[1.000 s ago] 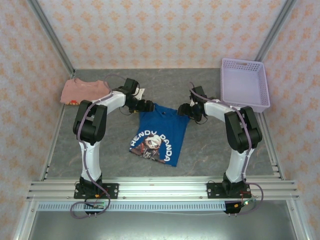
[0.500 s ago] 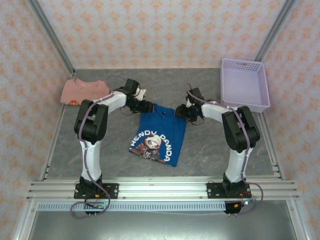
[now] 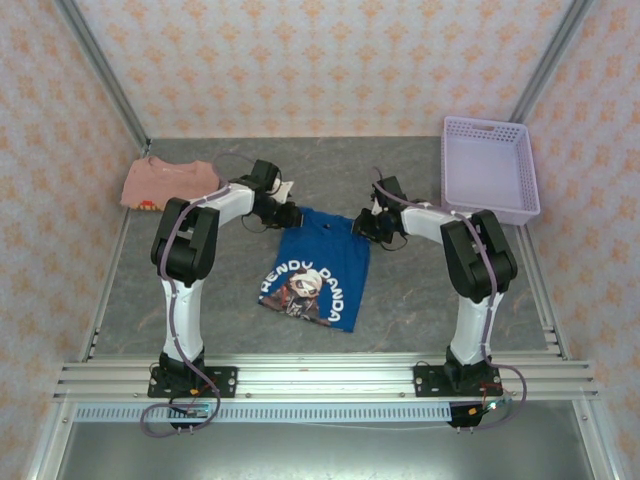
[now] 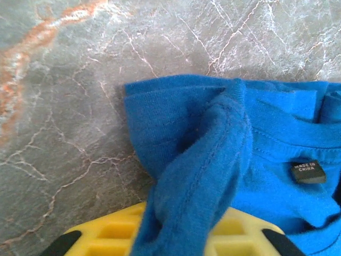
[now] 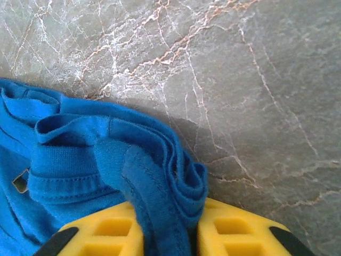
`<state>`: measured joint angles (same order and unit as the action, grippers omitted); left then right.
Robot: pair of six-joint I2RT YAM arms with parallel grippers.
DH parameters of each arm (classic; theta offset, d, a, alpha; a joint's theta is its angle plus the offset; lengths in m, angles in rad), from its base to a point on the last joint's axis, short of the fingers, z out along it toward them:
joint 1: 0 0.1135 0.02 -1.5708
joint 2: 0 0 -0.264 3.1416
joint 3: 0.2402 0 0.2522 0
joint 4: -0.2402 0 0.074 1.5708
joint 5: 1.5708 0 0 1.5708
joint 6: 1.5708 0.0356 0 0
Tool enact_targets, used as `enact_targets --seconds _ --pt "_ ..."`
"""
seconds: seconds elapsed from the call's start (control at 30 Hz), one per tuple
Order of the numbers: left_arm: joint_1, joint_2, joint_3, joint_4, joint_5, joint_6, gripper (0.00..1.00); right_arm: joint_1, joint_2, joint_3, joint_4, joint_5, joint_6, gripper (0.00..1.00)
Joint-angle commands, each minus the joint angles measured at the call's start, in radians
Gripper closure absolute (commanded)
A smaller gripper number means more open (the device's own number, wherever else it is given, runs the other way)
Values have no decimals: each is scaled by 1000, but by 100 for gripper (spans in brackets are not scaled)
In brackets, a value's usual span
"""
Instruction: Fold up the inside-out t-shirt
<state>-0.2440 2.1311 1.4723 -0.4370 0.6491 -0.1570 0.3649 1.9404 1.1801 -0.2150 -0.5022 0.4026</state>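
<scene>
The t-shirt (image 3: 322, 268) is royal blue and lies flat mid-table, narrowed into a long panel with a cartoon print and pale lettering facing up. My left gripper (image 3: 293, 214) sits at its far left corner and my right gripper (image 3: 361, 224) at its far right corner. Seen from the left wrist, a bunched seam of the t-shirt (image 4: 213, 160) runs down between the yellow fingers (image 4: 101, 237) of the left gripper (image 4: 186, 240), shut on it. From the right wrist, a rolled fold of the t-shirt (image 5: 154, 176) is pinched between the right gripper's (image 5: 169, 234) yellow fingers (image 5: 234, 232).
A folded salmon-pink shirt (image 3: 165, 183) lies at the far left of the grey marble-pattern table (image 3: 200, 290). At the far right stands a lilac plastic basket (image 3: 488, 165). A small black "MADE IN CHINA" label (image 4: 307, 172) shows near the collar. Metal rails border the table.
Both grippers have closed on the shirt's far corners. The right gripper has shifted a little left onto the cloth, and the shirt's far right corner has drawn inward.
</scene>
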Motion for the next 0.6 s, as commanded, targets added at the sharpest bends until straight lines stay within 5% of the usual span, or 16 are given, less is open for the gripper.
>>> enact_targets --seconds 0.0,0.17,0.57 --pt "-20 34 21 -29 36 -8 85 8 35 32 41 -6 4 83" --pt "-10 32 52 -15 34 -36 100 2 25 62 65 -6 -1 100" --pt "90 -130 326 11 -15 -110 100 -30 -32 429 19 -48 -135 100"
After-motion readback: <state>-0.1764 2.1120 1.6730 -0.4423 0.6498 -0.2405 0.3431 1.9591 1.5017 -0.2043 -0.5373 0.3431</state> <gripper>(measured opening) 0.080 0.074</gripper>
